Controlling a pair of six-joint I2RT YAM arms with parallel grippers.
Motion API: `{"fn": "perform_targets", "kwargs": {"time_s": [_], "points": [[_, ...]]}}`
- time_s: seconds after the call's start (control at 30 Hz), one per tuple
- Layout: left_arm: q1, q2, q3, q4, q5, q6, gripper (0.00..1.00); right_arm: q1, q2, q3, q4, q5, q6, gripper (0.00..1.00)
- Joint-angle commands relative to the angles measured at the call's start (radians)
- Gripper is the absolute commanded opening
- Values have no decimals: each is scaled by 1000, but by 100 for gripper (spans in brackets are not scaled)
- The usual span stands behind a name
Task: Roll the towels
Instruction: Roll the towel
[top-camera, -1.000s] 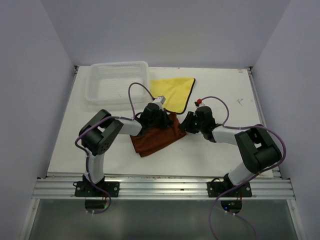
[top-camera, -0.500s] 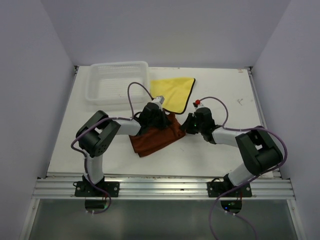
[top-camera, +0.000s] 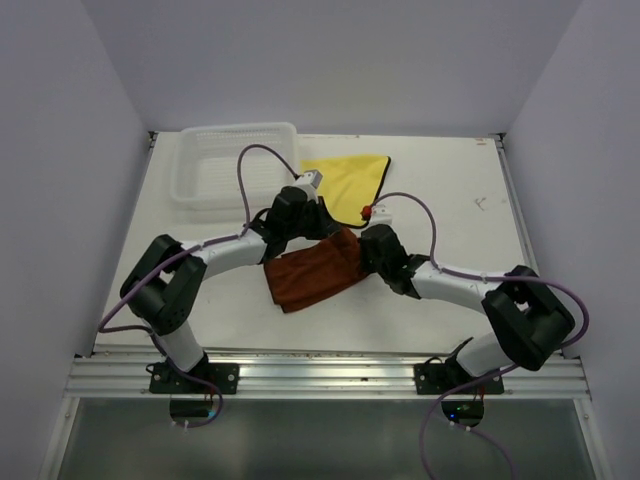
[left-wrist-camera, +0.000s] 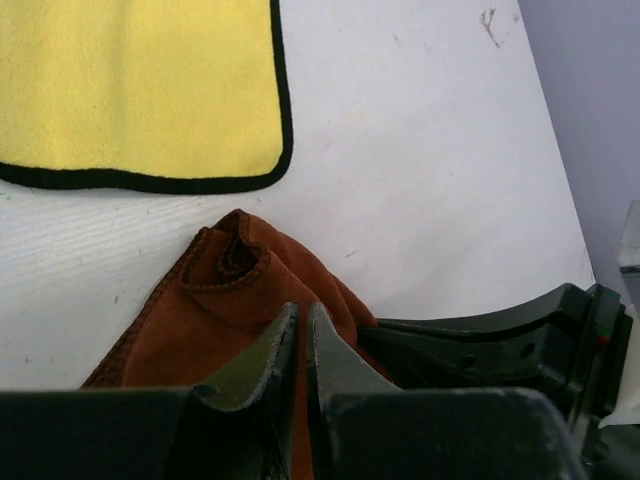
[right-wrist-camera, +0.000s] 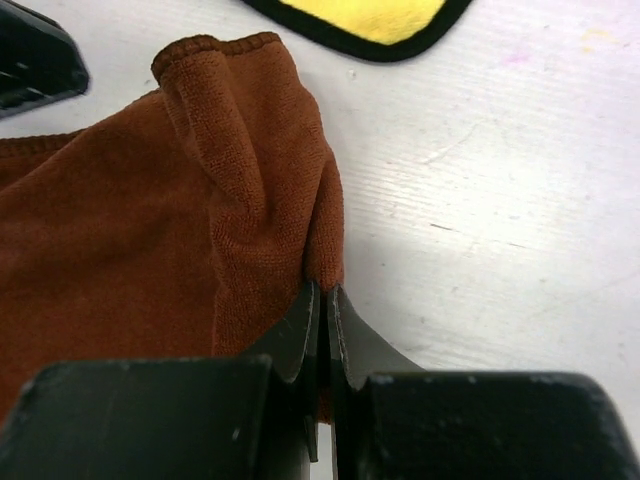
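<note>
Right gripper (right-wrist-camera: 322, 300) just clamped onto the rust-brown towel (right-wrist-camera: 120, 250) at its bunched edge. Left gripper (left-wrist-camera: 302, 330) shows a narrow slit; can't tell if it grips. Roll barely begun.

Bunched edge of the rust-brown towel (right-wrist-camera: 130, 250) tight in the right tool (right-wrist-camera: 322, 292), yellow towel (right-wrist-camera: 375, 15) just beyond.

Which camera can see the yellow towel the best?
The top camera. It shows almost the whole yellow towel lying flat beside the basket, only one edge hidden by the left arm. The left wrist camera shows just one hemmed corner; the right wrist camera shows only a sliver.
</note>
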Motion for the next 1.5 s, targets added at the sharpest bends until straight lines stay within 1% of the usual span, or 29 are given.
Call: {"fn": "perform_targets", "kwargs": {"time_s": [0.0, 0.1, 0.13, 0.17, 0.23, 0.27, 0.53, 0.73, 0.87, 1.17, 1.33, 1.47], "points": [[3, -61, 24, -12, 32, 15, 11, 50, 0, 41, -23, 224, -51, 0], [3, -65, 18, 1, 48, 11, 11, 93, 17, 51, -11, 310, -63, 0], [3, -62, 18, 4, 54, 6, 11, 106, 23, 59, -8, 368, -80, 0], [3, -56, 18, 11, 57, 5, 11, 140, 31, 67, -9, 402, -87, 0], [3, -49, 19, 17, 66, -7, 10, 162, 63, 83, -28, 453, -104, 0], [3, -41, 19, 23, 78, -9, 9, 186, 75, 94, -28, 509, -110, 0], [4, -53, 9, 8, 60, -14, 7, 261, 182, 131, -29, 681, -201, 0], [15, -50, -24, 11, 57, -34, 4, 347, 250, 151, 1, 803, -268, 0], [30, -56, -44, 12, 57, -37, 4, 399, 290, 168, 17, 833, -293, 0], [38, -32, -86, 41, 74, -38, 3, 461, 327, 185, 80, 838, -354, 0], [47, -10, -105, 51, 66, -37, 2, 476, 350, 191, 84, 812, -371, 0], [62, -12, -114, 51, 65, -28, 2, 475, 373, 195, 61, 794, -354, 0]]}}
